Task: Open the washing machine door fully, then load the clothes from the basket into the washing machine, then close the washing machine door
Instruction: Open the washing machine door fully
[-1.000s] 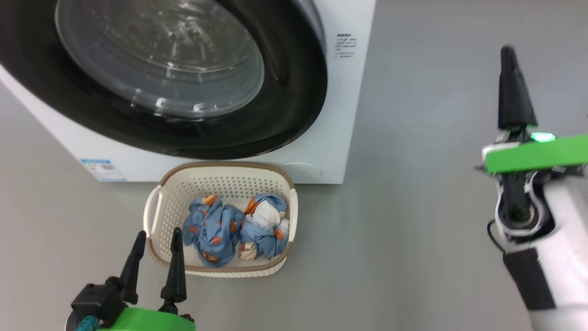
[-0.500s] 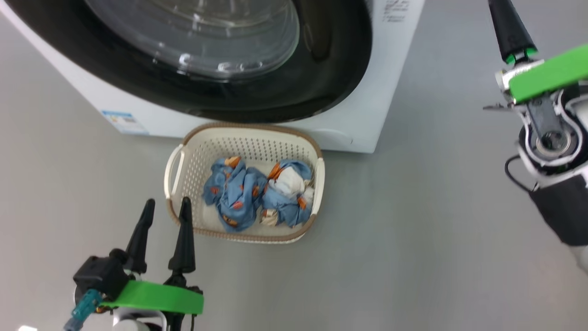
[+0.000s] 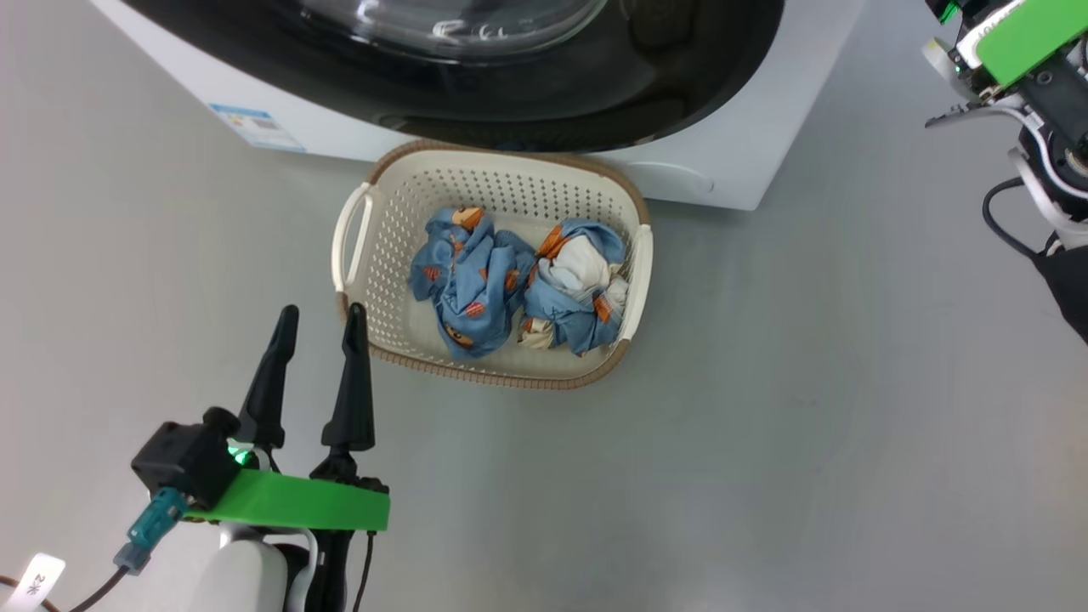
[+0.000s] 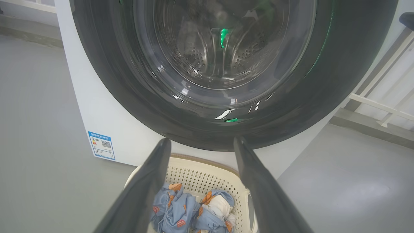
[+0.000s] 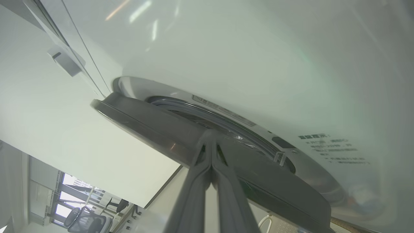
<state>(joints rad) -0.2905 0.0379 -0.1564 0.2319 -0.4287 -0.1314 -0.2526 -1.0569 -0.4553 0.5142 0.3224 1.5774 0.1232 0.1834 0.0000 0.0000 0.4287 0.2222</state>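
The washing machine [image 3: 722, 161] stands at the top of the head view, its black-rimmed washing machine door [image 3: 595, 93] above the basket [image 3: 353, 229]. Two bundles of blue printed clothes [image 3: 467, 280] lie side by side in the basket. My left gripper [image 3: 321, 310] is open and empty, fingertips at the basket's near left corner. In the left wrist view it [image 4: 200, 142] points at the door [image 4: 97, 64], basket [image 4: 207, 161] and clothes [image 4: 181, 213] below. My right gripper [image 5: 210, 134] is shut on nothing, tips at the door's edge [image 5: 145, 126], where a narrow gap shows against the machine's front [image 5: 258, 64].
Grey floor [image 3: 807, 425] surrounds the machine and basket. A blue label [image 3: 255, 126] marks the machine's lower left corner. A white rail frame [image 4: 381, 106] stands to the machine's right. A window and an office chair [image 5: 81, 216] show far off in the right wrist view.
The head camera has tilted, sliding the machine and basket up and right in the picture. My right arm has moved toward the door, fingers leaving the head view's top. The left gripper stays open.
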